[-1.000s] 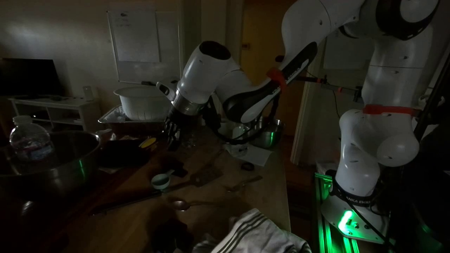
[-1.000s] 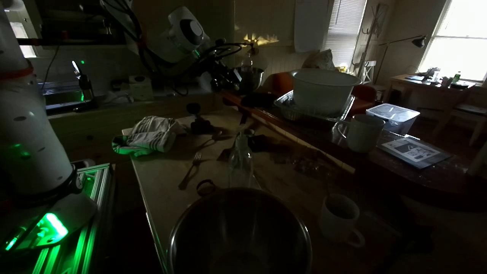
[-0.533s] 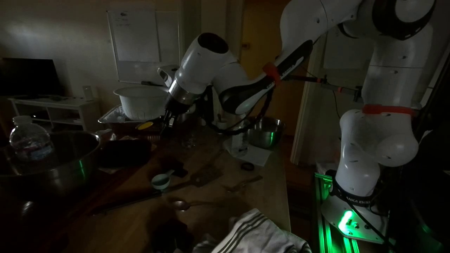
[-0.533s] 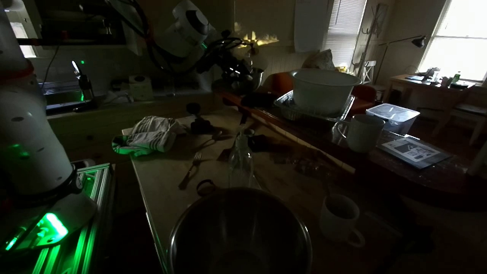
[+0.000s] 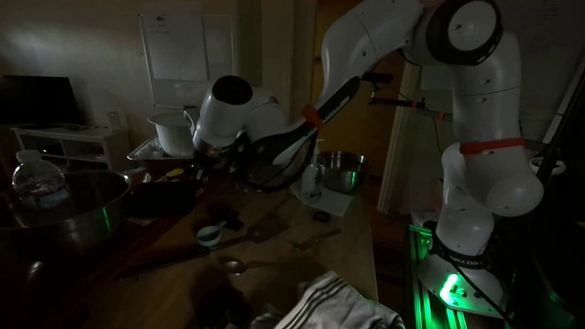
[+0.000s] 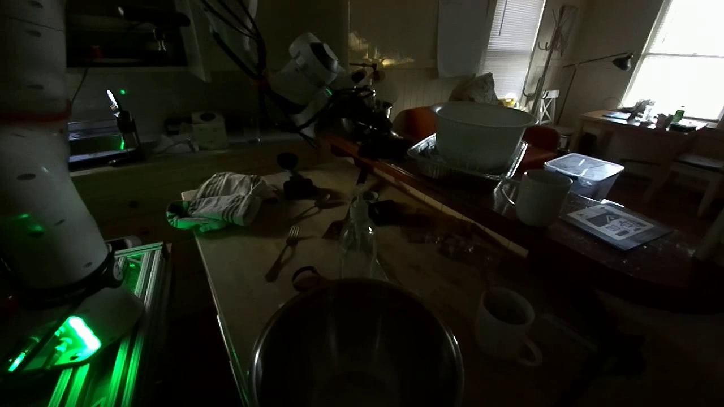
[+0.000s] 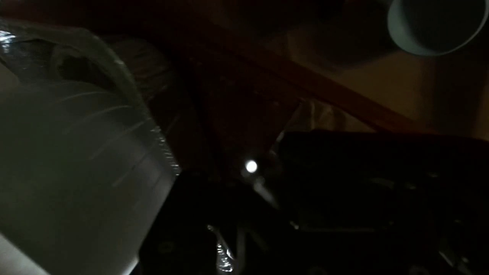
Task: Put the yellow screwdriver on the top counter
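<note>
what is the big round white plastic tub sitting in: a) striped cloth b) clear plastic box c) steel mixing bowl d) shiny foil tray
d: in an exterior view the round white plastic tub stands inside the shiny foil tray, whose rim shows on both sides of it.

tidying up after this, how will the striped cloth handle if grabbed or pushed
The striped cloth would probably hang floppy when lifted, since it lies in loose folds. Pushed outward, it might slide off, as part seems to overhang the table.
</note>
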Controlling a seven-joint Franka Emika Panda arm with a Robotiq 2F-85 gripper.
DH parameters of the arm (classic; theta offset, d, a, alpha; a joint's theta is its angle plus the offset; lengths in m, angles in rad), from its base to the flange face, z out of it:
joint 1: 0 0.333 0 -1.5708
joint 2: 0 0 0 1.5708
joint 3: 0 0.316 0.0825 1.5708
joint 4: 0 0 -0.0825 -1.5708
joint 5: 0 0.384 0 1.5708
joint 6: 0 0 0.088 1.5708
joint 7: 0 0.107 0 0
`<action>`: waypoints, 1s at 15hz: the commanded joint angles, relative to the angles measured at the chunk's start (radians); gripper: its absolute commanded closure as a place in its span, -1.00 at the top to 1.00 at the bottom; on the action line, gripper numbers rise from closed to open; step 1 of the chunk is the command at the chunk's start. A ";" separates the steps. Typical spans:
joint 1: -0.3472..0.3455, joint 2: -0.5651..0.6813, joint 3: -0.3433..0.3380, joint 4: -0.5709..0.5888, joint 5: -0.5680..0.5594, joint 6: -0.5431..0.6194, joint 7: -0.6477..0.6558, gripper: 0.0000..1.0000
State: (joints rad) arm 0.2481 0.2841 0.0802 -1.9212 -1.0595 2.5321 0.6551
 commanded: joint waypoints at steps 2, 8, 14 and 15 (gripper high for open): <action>0.066 0.153 -0.013 0.204 -0.096 -0.064 0.088 -1.00; 0.074 0.237 -0.009 0.346 -0.075 -0.105 0.057 -1.00; 0.050 0.317 -0.004 0.401 0.021 -0.131 -0.054 -0.07; 0.050 0.313 -0.007 0.399 0.027 -0.124 -0.063 0.11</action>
State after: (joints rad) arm 0.2979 0.5710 0.0741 -1.5639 -1.0766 2.4289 0.6486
